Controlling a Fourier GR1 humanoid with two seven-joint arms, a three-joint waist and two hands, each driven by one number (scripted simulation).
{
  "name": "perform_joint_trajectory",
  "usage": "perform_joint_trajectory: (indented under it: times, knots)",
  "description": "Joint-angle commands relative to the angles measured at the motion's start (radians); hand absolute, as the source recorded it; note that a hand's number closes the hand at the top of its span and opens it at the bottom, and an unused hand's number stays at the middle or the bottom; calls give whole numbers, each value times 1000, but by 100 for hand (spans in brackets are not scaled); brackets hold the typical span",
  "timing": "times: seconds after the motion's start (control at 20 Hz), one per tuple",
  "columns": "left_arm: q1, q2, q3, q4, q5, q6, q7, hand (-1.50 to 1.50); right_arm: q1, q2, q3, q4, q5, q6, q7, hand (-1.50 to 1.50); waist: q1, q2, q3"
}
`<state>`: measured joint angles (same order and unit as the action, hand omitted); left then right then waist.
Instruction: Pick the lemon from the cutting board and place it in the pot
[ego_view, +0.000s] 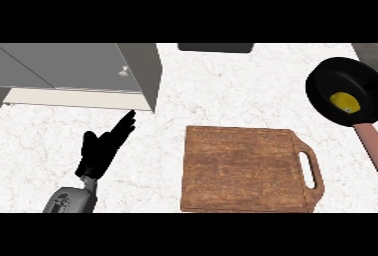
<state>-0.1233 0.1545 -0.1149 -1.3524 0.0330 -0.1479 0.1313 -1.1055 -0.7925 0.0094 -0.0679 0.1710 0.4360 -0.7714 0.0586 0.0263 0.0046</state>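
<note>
Fingers (122, 127) straight on the left hand (100, 150) — resting open over the counter (236, 85); lemon (345, 102) sits in the pot (325, 85) — cutting board (244, 170) bare.

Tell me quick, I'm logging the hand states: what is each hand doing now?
Left hand: open, fingers straight, holding nothing, left of the cutting board.
Right hand: not in view.

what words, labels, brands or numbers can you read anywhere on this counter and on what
None: no readable text shows in the head view.
Brown wooden cutting board with a handle slot: wood grain only, no mark.
Black round pot with a pinkish handle, holding the yellow lemon: no label.
Grey cabinet with a small knob: no sign.
White marble-patterned counter: veining only.
Left hand, black with straight fingers: no marking.
</note>
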Motion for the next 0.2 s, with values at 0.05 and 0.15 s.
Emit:
perform_joint_trajectory:
  times: [0.05,0.15]
  knots:
    - [-12,-7,-11,-14,-8,1,10,0,-5,-86,-108,42,-108,189,-18,-150,6,7,3]
    - [6,-21,-22,-23,-3,0,10,0,4,-116,-128,47,-129,236,8,-150,12,10,4]
